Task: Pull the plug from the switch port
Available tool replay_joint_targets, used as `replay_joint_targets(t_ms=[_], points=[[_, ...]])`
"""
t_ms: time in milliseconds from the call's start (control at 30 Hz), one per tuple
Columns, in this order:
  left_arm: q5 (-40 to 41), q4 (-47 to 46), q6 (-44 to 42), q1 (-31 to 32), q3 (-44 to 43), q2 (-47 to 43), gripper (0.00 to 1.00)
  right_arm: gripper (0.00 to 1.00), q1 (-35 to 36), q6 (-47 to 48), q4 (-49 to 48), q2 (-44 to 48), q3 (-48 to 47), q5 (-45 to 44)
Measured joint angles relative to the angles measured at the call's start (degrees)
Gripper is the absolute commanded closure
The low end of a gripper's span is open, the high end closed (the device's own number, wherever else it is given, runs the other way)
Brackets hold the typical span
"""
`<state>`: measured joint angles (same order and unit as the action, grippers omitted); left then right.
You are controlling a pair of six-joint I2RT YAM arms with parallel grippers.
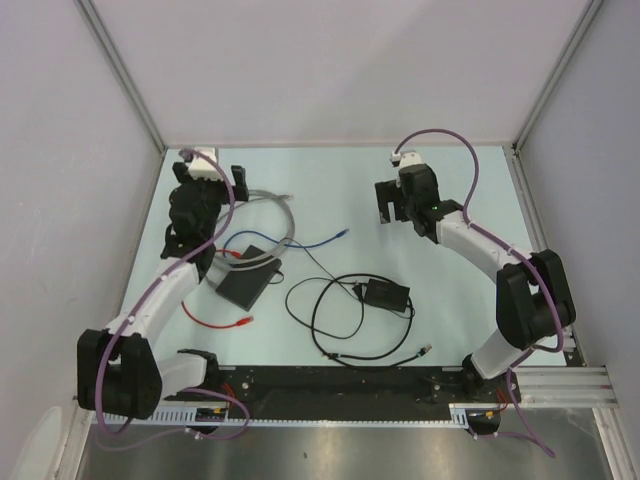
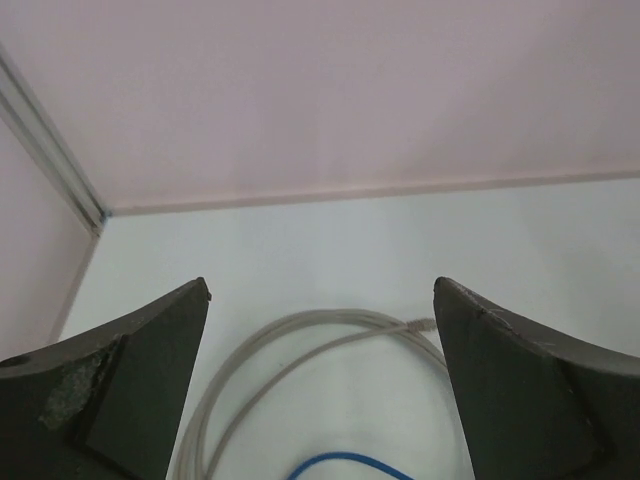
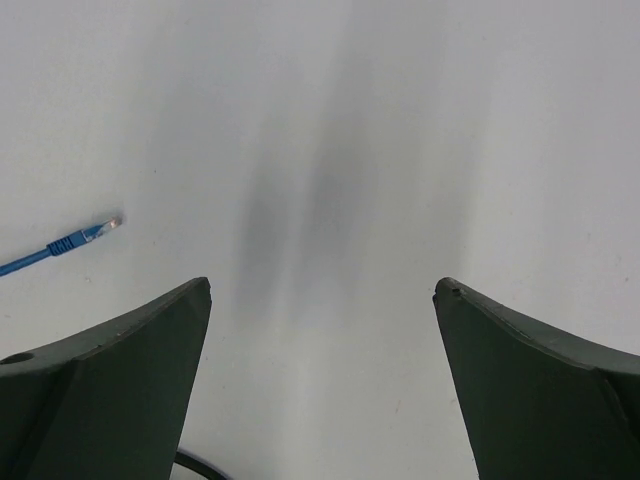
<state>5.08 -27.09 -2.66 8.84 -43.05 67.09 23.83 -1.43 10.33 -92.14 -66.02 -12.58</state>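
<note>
Left hand [image 2: 320, 292] spread, switch [image 1: 247, 282] in overhead view only

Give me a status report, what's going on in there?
Left gripper, right gripper: jaws wide, empty. Switch box untouched. Grey cable loops between it and left gripper.

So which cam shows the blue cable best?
Top external: the blue cable shows most of its run, from beside the flat black box to its loose plug end. Right wrist catches only that plug end; left wrist only a short blue arc at the bottom edge.
</note>
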Motion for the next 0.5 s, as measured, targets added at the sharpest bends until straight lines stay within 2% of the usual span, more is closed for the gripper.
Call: replay_joint_targets(t_ms=[300, 400, 500], points=[[-2.2, 29.2, 1.2, 0.5, -12.1, 7.5, 0.0, 0.0, 0.7, 8.3, 1.8, -0.7, 0.0, 3.0], [-2.6, 36.0, 1.1, -0.1, -15.8, 9.9, 0.0, 0.0, 0.2, 11.0, 3.1, -0.7, -0.1, 5.9], [-6.9, 42.4, 1.2, -2.5, -17.7, 10.4, 0.0, 0.01, -0.1, 12.9, 6.6, -0.9, -1.9, 10.5]])
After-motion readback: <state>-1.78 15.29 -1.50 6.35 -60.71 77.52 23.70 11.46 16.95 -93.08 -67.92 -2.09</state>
